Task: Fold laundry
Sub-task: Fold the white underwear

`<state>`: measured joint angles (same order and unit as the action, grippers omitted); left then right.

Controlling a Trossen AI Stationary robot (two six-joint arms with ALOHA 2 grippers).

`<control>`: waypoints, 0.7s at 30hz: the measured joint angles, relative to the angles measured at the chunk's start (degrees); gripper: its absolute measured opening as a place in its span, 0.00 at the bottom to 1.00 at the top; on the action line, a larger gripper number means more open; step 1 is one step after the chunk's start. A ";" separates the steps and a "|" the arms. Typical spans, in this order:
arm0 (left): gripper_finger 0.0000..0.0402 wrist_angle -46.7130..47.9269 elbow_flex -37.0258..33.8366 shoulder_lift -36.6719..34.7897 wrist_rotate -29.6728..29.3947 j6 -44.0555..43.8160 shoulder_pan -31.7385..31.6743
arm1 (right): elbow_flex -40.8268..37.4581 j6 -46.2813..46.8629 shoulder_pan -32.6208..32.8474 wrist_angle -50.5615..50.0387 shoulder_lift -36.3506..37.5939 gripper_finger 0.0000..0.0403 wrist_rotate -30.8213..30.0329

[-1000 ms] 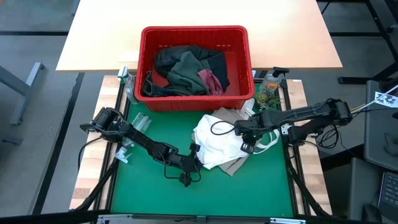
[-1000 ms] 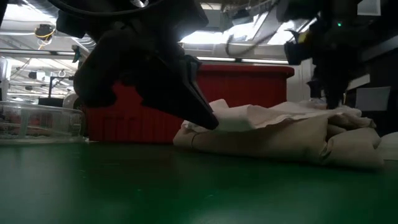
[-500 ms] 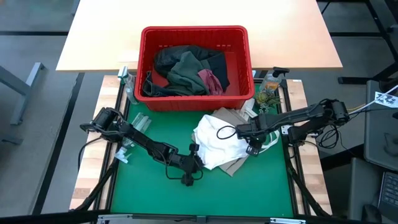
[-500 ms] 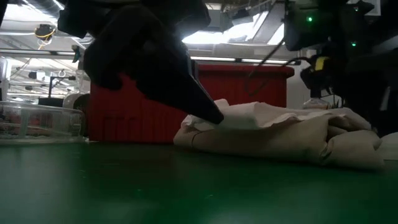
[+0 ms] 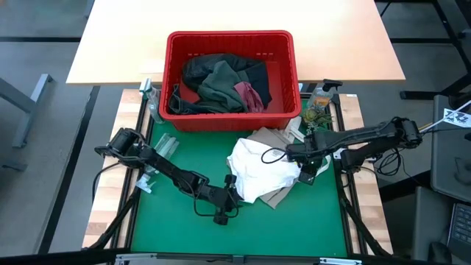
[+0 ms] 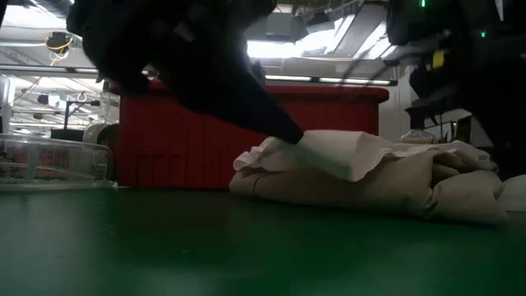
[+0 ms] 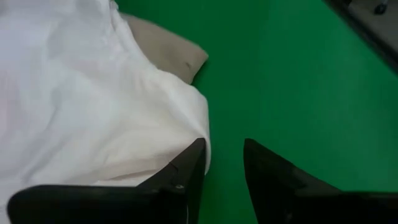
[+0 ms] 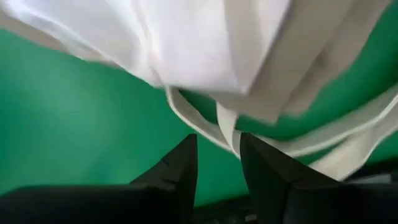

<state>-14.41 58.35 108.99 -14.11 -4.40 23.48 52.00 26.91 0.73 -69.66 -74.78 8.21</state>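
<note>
White/tan garment (image 5: 261, 175) lies crumpled mid-mat, just near of red basket (image 5: 229, 40) w/ rest of laundry (image 5: 221, 82). Left gripper (image 7: 221, 163) at its near-left edge, fingers narrowly apart, holding nothing, prob. placed to take the hem. Right gripper (image 8: 217, 158) at right edge, narrow gap, straps beside it, no grip.

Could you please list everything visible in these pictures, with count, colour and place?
White garment: one, white, crumpled mid-mat.
Tan top: one, tan, under the white garment.
Basket clothes: several; black, olive-green, maroon; in the basket.
Basket: one, red, behind the mat.
Green mat: one, covering the table.
Bottles: two, clear, one on each side of the basket.
Clear tray: one, mat's left edge.
Left gripper: open, at the white garment's near edge.
Right gripper: open, at the garment's right side, over pale straps.
</note>
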 joint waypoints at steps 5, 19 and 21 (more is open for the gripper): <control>0.26 -0.24 0.00 0.00 -0.14 -0.10 -0.02 | 1.72 -2.30 0.00 9.99 1.64 0.30 -1.89; 0.26 1.09 0.02 -0.07 -2.86 -8.18 -0.11 | 1.78 -16.10 -0.85 31.55 -1.11 0.30 -6.63; 0.26 1.08 0.02 -0.07 -2.82 -8.66 -0.09 | 1.76 -17.35 -1.61 31.17 -1.88 0.30 -6.51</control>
<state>-13.33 58.37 108.92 -16.93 -13.07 23.40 53.75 9.55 -0.88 -38.50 -76.66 1.70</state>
